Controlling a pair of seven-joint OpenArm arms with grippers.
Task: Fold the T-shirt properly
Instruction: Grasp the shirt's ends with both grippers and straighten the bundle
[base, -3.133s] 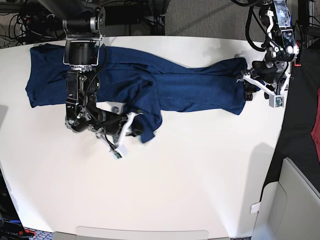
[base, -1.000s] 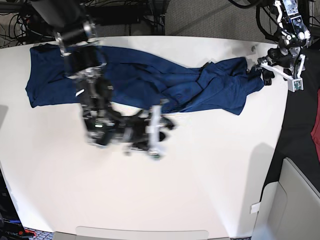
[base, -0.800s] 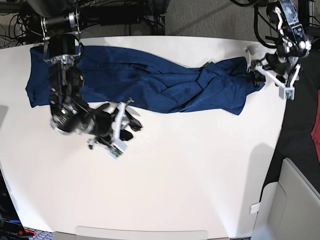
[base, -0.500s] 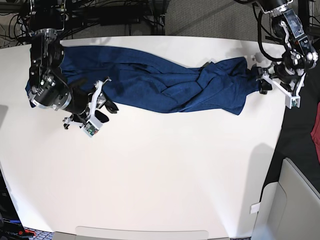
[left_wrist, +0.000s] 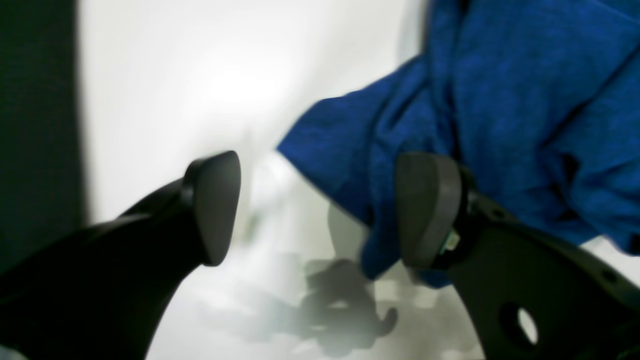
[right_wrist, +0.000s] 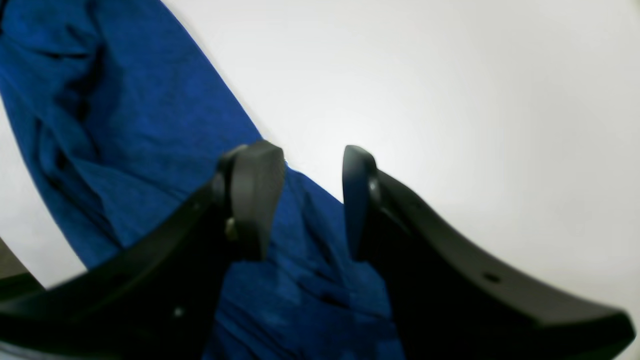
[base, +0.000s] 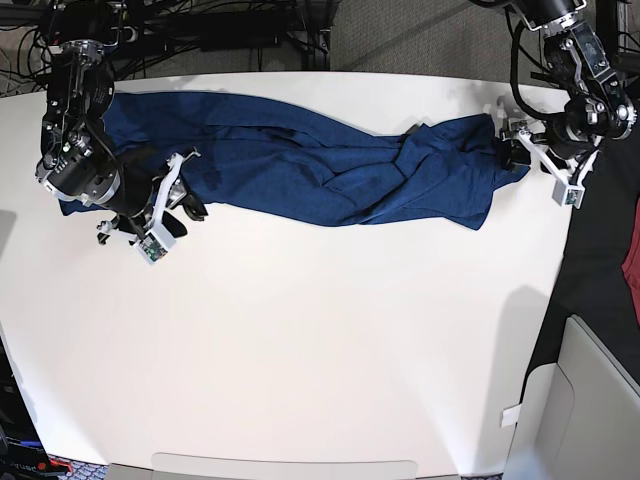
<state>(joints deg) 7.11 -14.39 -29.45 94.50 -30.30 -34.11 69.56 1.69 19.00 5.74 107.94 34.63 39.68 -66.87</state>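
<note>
The dark blue T-shirt (base: 300, 170) lies bunched in a long band along the far side of the white table (base: 350, 330). At its left part, my right gripper (base: 188, 198) hovers over the front hem. In the right wrist view the T-shirt (right_wrist: 125, 125) lies under the right gripper (right_wrist: 306, 200), whose jaws stand a little apart with nothing pinched. My left gripper (base: 512, 145) is at the shirt's right end. In the left wrist view the left gripper (left_wrist: 320, 207) is part open, and a corner of the T-shirt (left_wrist: 500, 100) reaches in beside the right fingertip (left_wrist: 425, 210).
The table's right edge runs close behind the left arm, with black cloth (base: 600, 260) and a strip of red cloth (base: 632, 260) beyond it. A pale grey bin (base: 590, 400) stands at the lower right. Cables (base: 250, 30) lie past the far edge.
My right arm has moved left toward the shirt's left end. The flap that hung toward the front now lies back on the shirt. My left gripper has opened wider.
</note>
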